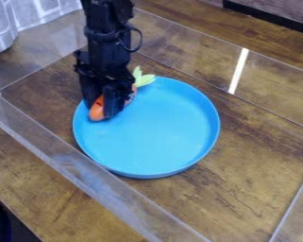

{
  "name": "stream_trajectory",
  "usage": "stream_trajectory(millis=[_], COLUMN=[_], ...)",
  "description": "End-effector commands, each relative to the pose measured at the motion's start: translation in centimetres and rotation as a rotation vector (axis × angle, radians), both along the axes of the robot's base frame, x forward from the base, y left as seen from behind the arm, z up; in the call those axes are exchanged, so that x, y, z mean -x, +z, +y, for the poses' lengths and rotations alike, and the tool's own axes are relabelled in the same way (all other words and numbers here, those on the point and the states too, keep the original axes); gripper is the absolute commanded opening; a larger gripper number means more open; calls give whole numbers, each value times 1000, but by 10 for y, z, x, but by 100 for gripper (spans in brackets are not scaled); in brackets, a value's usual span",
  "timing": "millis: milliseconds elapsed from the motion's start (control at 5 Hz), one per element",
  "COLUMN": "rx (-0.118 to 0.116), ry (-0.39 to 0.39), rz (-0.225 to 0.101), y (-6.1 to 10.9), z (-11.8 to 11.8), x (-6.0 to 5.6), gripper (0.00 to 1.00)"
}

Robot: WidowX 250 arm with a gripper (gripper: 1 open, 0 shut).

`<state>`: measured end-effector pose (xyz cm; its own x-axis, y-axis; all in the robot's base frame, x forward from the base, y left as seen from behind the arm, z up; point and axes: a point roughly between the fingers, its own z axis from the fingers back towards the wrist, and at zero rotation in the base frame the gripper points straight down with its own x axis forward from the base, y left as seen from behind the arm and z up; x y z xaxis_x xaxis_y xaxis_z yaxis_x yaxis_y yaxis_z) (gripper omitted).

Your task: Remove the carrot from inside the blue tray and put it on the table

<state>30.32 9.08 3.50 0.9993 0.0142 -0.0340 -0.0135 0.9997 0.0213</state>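
Over the far left part of the blue tray [157, 140], the claw [112, 98] was clenched across the carrot [95, 110], whose leafy top [143, 77] poked out on the right. The toy probably weighed little; its thick middle suited a firm hold, while the leaves would likely bend or slip.

Right side of the dish: the dark brown wooden counter [242, 161] lies bare there, passable
Dish interior: the round bright blue plastic dish [154, 137] has open floor across its middle and near part (a shallow rim all round)
Upper left of the dish: blocked by the black robot gripper [101, 95] and the orange toy carrot [95, 109] with its light green top
Left side: a clear plastic barrier wall [65, 146] runs diagonally close beside the rim
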Motion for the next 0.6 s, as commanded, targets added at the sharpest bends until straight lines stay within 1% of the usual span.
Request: stream_trajectory(millis=[0,400], rx=[-38,-52], ry=[18,4], rz=[-95,-88], y=[34,35], z=[13,16], x=[-7,-5], gripper=[0,0])
